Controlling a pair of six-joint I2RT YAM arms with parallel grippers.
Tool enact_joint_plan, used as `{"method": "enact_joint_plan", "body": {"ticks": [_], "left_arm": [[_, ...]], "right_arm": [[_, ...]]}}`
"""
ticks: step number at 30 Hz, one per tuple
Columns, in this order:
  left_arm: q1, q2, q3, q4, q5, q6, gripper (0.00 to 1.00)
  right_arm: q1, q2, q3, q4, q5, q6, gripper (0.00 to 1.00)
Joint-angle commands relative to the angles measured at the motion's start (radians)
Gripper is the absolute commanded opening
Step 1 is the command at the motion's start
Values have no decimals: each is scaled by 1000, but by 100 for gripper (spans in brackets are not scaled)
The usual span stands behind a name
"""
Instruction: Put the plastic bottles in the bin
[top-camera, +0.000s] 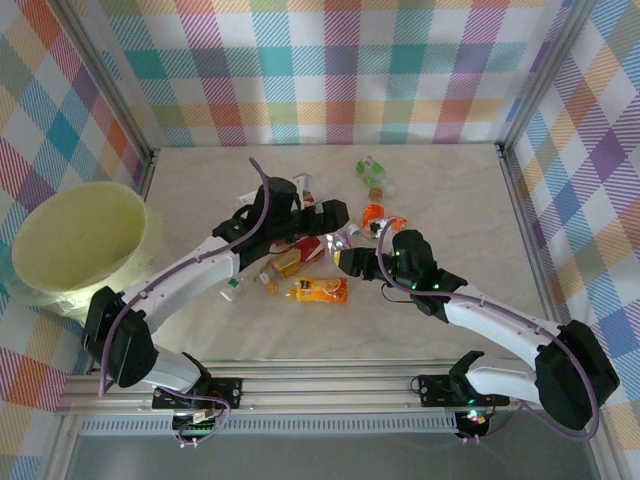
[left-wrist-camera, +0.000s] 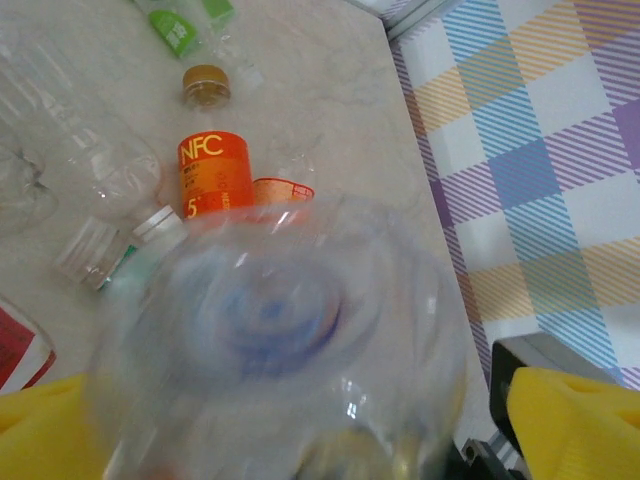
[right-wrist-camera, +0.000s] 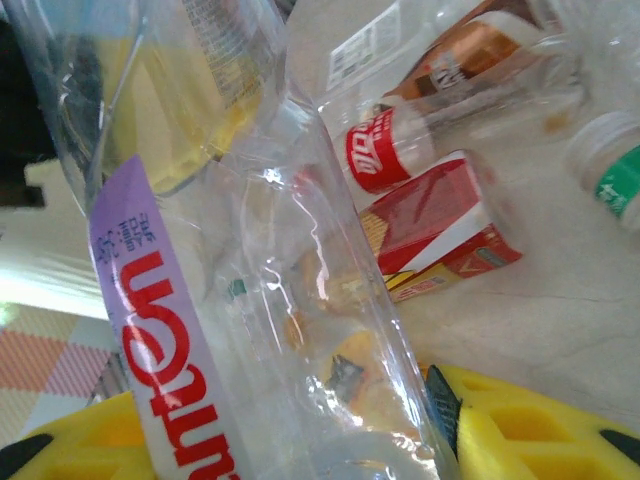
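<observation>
The pale yellow-green bin (top-camera: 78, 243) stands at the table's left edge. Several crushed plastic bottles lie in a pile mid-table, among them an orange-labelled one (top-camera: 320, 290) and a green one (top-camera: 372, 170). My left gripper (top-camera: 335, 215) is well above the pile. Its yellow fingers (left-wrist-camera: 575, 425) stand wide around a blurred clear bottle (left-wrist-camera: 290, 340), with a small gap on the right side. My right gripper (right-wrist-camera: 300, 440) is shut on a clear bottle with a purple label (right-wrist-camera: 160, 330). That gripper (top-camera: 352, 262) sits just right of the pile.
An orange NFC bottle (left-wrist-camera: 213, 170) and a clear white-capped bottle (left-wrist-camera: 100, 190) lie beyond the left fingers. A red-labelled bottle (right-wrist-camera: 375, 150) and a red-and-yellow label (right-wrist-camera: 440, 225) lie past the right fingers. Checked walls close in the table; the aluminium rail (top-camera: 330, 378) runs along the near edge.
</observation>
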Motion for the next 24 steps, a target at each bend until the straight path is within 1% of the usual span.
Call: {"method": "enact_joint_plan", "body": {"ticks": [1, 5, 11, 14, 15, 18, 20, 22, 24], "left_arm": [[-10, 28, 39, -31, 24, 4, 94], [-10, 36, 31, -22, 11, -23, 86], [-9, 42, 55, -68, -7, -16, 67], [-10, 45, 72, -102, -35, -9, 54], [-10, 45, 73, -138, -40, -9, 51], [-10, 36, 63, -136, -50, -16, 48], [-9, 29, 58, -127, -57, -25, 48], [-10, 24, 53, -123, -72, -38, 48], [-10, 18, 58, -141, -108, -40, 48]], "right_arm": [[7, 23, 39, 57, -99, -52, 42], [7, 39, 40, 87, -101, -34, 43], [8, 44, 42, 87, -67, -54, 43], [8, 46, 49, 71, -69, -88, 44], [8, 45, 52, 67, -73, -99, 44], [8, 48, 61, 52, -91, -134, 46], [7, 48, 68, 51, -109, -152, 49], [8, 51, 77, 39, -131, -172, 53], [8, 52, 96, 5, -159, -200, 60]]}}
